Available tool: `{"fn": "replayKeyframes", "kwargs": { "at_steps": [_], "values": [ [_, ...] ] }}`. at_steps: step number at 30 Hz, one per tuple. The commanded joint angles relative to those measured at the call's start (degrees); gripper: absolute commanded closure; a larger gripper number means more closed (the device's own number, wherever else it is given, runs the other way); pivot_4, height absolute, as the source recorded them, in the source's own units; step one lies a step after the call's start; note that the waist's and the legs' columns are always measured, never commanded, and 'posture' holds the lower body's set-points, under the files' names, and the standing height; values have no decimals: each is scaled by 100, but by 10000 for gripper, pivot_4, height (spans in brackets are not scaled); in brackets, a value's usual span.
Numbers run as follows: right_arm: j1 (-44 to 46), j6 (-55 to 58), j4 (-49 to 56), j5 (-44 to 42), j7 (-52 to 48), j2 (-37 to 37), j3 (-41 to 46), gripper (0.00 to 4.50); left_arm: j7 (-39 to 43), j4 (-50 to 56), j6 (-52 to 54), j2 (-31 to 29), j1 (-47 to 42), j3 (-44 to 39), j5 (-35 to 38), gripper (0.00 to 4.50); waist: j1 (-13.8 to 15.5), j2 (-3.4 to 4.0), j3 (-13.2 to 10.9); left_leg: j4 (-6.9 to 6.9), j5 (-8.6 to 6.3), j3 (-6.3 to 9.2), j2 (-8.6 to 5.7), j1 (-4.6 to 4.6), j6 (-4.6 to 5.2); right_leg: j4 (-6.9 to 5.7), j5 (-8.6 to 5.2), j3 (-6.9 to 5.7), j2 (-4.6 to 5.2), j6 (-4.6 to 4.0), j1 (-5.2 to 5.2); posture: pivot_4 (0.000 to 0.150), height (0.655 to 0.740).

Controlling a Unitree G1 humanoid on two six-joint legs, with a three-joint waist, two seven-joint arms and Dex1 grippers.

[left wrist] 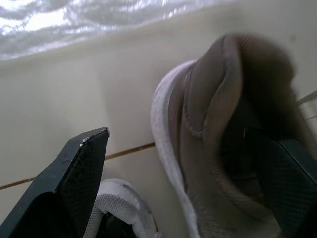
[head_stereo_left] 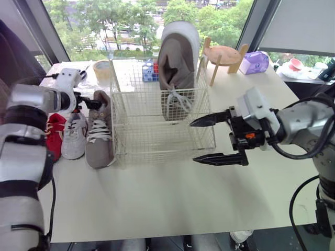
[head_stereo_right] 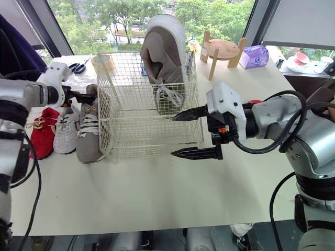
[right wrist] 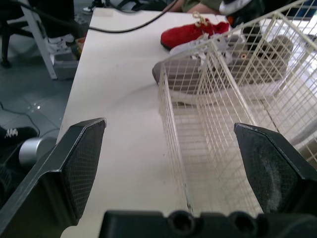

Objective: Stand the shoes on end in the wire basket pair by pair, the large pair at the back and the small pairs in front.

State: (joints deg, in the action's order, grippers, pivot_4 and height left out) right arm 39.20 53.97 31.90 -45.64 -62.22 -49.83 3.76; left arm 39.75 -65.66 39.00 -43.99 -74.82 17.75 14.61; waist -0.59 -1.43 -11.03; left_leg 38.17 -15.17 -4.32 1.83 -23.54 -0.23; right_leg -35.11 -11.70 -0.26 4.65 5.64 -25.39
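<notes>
A large grey shoe (head_stereo_left: 177,63) stands on end at the back right of the white wire basket (head_stereo_left: 157,144). Its partner, a grey shoe (head_stereo_left: 99,137), lies flat on the table just left of the basket, beside a white shoe (head_stereo_left: 74,137) and a red shoe (head_stereo_left: 55,133). My left gripper (head_stereo_left: 92,102) is open at the lying grey shoe's heel (left wrist: 213,124). One finger (left wrist: 79,183) is outside the heel and the other finger (left wrist: 282,173) is at the shoe's opening. My right gripper (head_stereo_left: 201,140) hangs open and holds nothing, just off the basket's front right corner.
Behind the basket stand a wooden stool-like stand (head_stereo_left: 222,55), a purple tissue pack (head_stereo_left: 254,63), a tape roll (head_stereo_left: 102,68) and a small blue crate (head_stereo_left: 150,70). Scissors (head_stereo_right: 77,67) lie at the back left. The table's front half is bare.
</notes>
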Motion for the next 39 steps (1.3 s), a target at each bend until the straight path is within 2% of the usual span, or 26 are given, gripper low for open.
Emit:
{"fn": "replayKeyframes", "kwargs": {
  "at_steps": [1,8,9,12,14,16,18,20,25,28,31,35,39],
  "values": [
    [70,52,222,-296,361,61,239,0,-7,-581,-656,232,-256,-105,-622,8736,3,-2,1,0,-1,0,0,0,1,0,0,0,1,0,0,1500,7400],
    [-20,232,448,-729,940,41,382,0,-363,-950,-1268,521,-462,-697,-1022,42821,-5,-3,2,1,-2,2,2,0,4,-5,2,0,3,3,-2,1500,7400],
    [-20,247,458,-784,988,28,392,0,-419,-929,-1324,472,-549,-825,-1027,44352,-1,-4,1,1,-2,2,2,0,4,-6,2,0,2,3,-2,1500,7400],
    [-43,258,479,-916,1089,-28,419,0,-509,-753,-1620,243,-765,-1028,-1178,44352,1,-19,-7,4,-2,4,2,-5,4,-6,2,-2,3,3,-3,1500,7400],
    [-44,253,458,-974,1139,-55,416,0,-867,-574,-1347,50,-1131,-1763,-674,44352,0,-42,-16,5,-2,8,2,-12,4,-6,3,-4,3,4,-7,1500,7400],
    [-21,235,397,-1017,1140,-72,382,0,-1131,3,-1447,-164,-1256,-2184,-517,44352,-16,-53,-14,12,-2,15,4,-47,5,-7,5,-9,2,6,-34,1500,7400],
    [15,179,289,-990,1045,-92,296,0,-1569,1038,-1614,-260,-1041,-2590,-423,44352,-19,-53,-14,17,-1,13,4,-90,4,-16,21,-6,4,25,-79,1500,7400],
    [56,98,154,-889,903,-135,197,0,-1827,2327,-1459,-276,-620,-2942,-288,44352,-7,-52,-14,17,-1,9,3,-95,4,-21,23,-5,6,29,-83,1500,7400],
    [291,-68,-285,-672,550,-173,-52,0,-2809,5113,-1063,125,-160,-4091,389,44352,16,-53,-13,26,-3,1,1,-96,9,-17,26,-4,14,35,-79,1500,7400],
    [436,-160,-518,-518,334,-183,-213,0,-3260,6058,-1082,512,-148,-4130,441,44352,14,-53,-13,64,-8,8,3,-103,16,-15,28,-5,8,38,-69,1500,7400],
    [567,-250,-693,-374,201,-131,-358,0,-3359,6628,-1401,941,113,-3609,142,44352,32,-53,-13,88,-11,11,2,-86,21,-16,32,-5,9,45,-37,1500,7400],
    [661,-264,-757,-252,151,-112,-456,0,-3652,6837,-1558,1669,264,-3465,177,44352,131,-53,-12,96,-11,12,1,-37,22,-9,32,-6,8,44,15,1500,7400],
    [652,-200,-732,-279,229,-90,-402,0,-3795,6640,-2173,2069,600,-3229,-161,44352,105,-53,-12,96,-12,9,1,-39,22,-9,33,-3,6,43,11,1500,7400]
  ]
}}
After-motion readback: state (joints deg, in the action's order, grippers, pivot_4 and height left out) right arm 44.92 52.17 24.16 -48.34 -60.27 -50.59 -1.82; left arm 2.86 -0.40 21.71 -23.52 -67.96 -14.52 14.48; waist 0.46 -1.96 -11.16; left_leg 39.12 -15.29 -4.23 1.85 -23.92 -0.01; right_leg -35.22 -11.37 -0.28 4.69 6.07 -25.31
